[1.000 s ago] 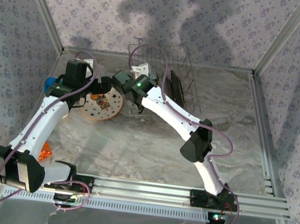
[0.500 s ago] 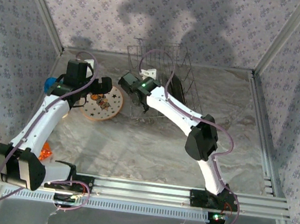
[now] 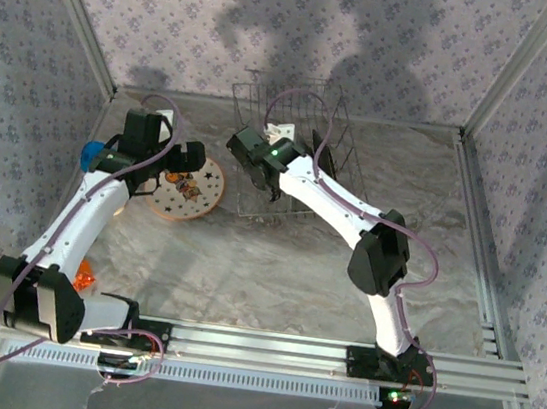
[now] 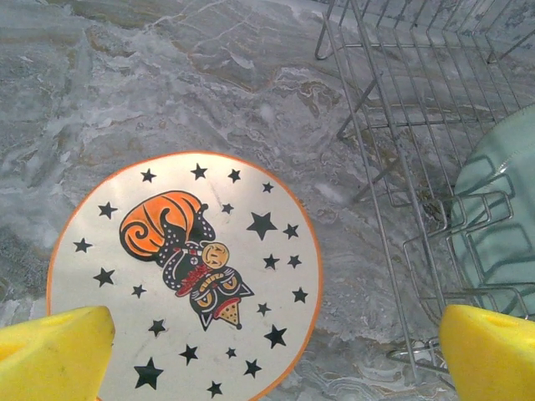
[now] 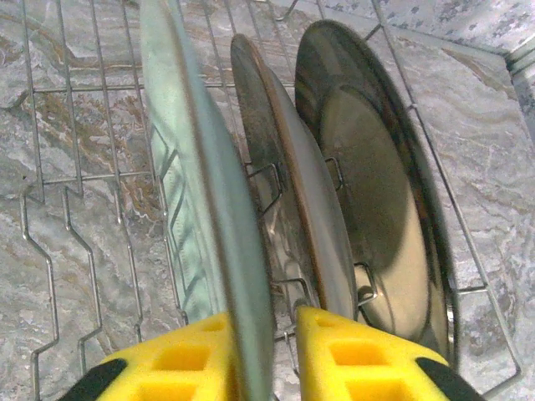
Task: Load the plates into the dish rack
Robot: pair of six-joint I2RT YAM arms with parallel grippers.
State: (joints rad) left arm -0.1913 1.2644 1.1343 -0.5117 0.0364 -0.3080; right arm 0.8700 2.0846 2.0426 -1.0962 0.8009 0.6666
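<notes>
The pale teal plate [image 5: 201, 209] stands on edge in the dish rack [image 5: 50, 242], between the fingers of my right gripper [image 5: 266, 322]. The jaws are open: the left finger lies against the plate and a gap shows on the right. Behind it stand the grey-green plate [image 5: 288, 200] and the glossy black plate [image 5: 376, 192]. The cream plate with stars [image 4: 184, 276] lies flat on the table left of the rack [image 4: 393, 125]. My left gripper [image 4: 276, 351] hovers wide open above its near edge, holding nothing. From above, the left gripper [image 3: 187, 156] is over the star plate [image 3: 189, 193], and the right gripper [image 3: 249, 161] is at the rack [image 3: 296, 107].
A small blue cup [image 3: 91, 153] sits at the far left by the wall. An orange object [image 3: 84, 280] lies near the left arm's base. Patterned walls and metal rails close in the marbled table [image 3: 276, 265].
The right gripper has moved down at the rack, and its jaws have begun to open around the teal plate. The left gripper has hardly moved.
</notes>
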